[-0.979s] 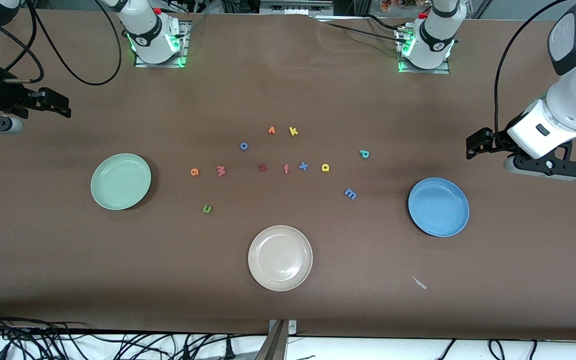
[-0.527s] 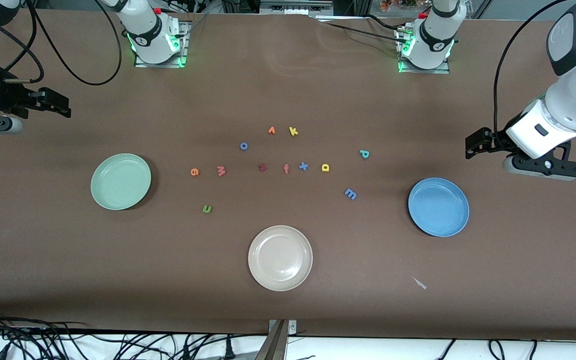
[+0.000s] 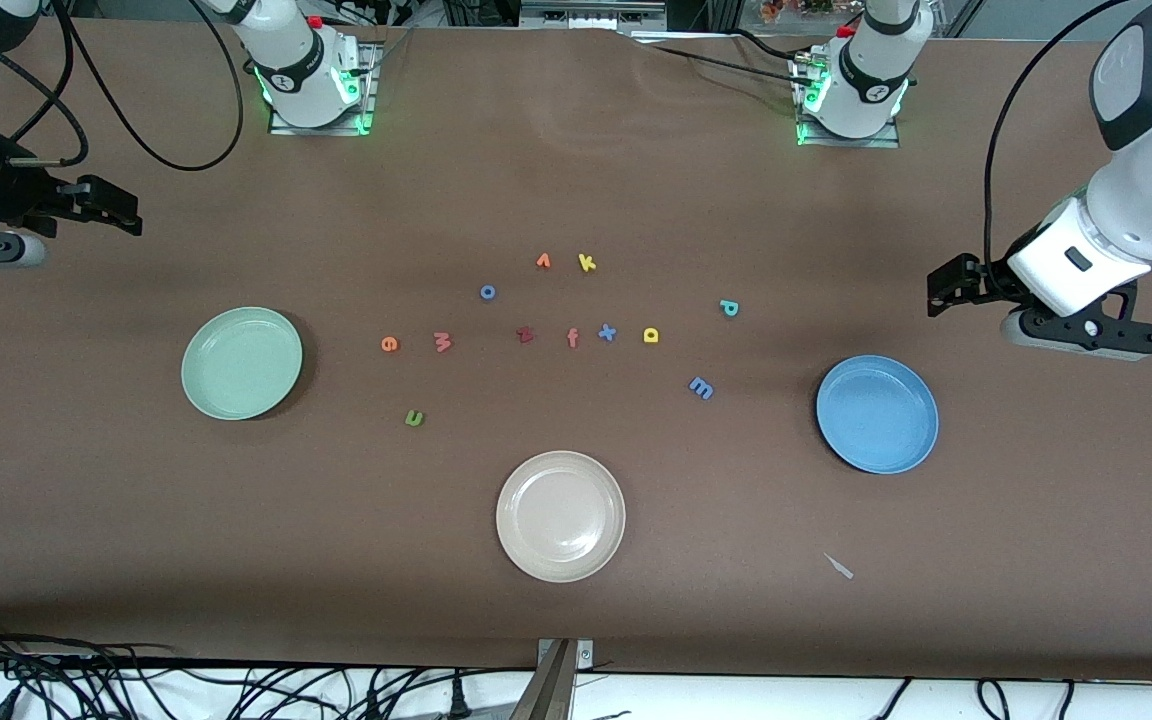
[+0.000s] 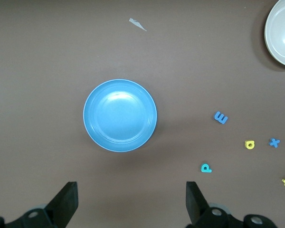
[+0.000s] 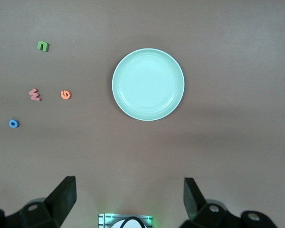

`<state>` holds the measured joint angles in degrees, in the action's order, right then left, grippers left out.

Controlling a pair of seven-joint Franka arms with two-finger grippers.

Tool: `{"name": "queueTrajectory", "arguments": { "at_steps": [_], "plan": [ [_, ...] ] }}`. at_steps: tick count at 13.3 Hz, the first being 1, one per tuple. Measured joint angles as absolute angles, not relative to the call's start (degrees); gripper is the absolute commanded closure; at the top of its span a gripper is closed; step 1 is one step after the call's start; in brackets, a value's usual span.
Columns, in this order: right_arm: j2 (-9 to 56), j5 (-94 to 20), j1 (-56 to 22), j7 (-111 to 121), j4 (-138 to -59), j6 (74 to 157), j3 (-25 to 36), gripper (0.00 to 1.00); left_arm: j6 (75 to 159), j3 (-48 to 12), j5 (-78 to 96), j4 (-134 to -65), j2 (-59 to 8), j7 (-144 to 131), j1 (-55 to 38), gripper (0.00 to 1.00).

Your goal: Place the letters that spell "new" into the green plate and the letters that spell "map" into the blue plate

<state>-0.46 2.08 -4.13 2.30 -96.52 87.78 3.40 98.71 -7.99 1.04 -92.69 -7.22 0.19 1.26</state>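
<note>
Your left gripper [image 3: 939, 290] hangs in the air over bare table at the left arm's end, just beside the blue plate [image 3: 877, 413]; its fingers [image 4: 66, 199] stand wide apart with nothing between them. Your right gripper [image 3: 116, 210] waits over bare table at the right arm's end, near the green plate [image 3: 242, 362], jaws spread just as wide and empty too. Both plates hold nothing — every letter lies on the table [image 3: 576, 180] between them. For "new", the orange e [image 3: 389, 344] and the salmon-red w [image 3: 442, 342] sit side by side toward the green plate, and the green n [image 3: 414, 418] lies nearer the front camera than those two. For "map", the blue m [image 3: 701, 388] lies closest to the blue plate, the teal p [image 3: 728, 308] farther from the camera, and the yellow a [image 3: 650, 335] sits just beside the blue x [image 3: 607, 333]. A beige plate [image 3: 560, 516] rests nearest the camera — also empty.
</note>
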Motion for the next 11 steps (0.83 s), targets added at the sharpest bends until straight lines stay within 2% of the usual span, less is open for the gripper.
{"name": "queueTrajectory", "arguments": {
  "at_steps": [11],
  "plan": [
    [-0.35,2.07,-4.13,2.30,-96.52,87.78,3.40,0.00,97.93,-8.10,1.05,-92.69,-7.22,0.19,1.28,0.00]
  ]
}}
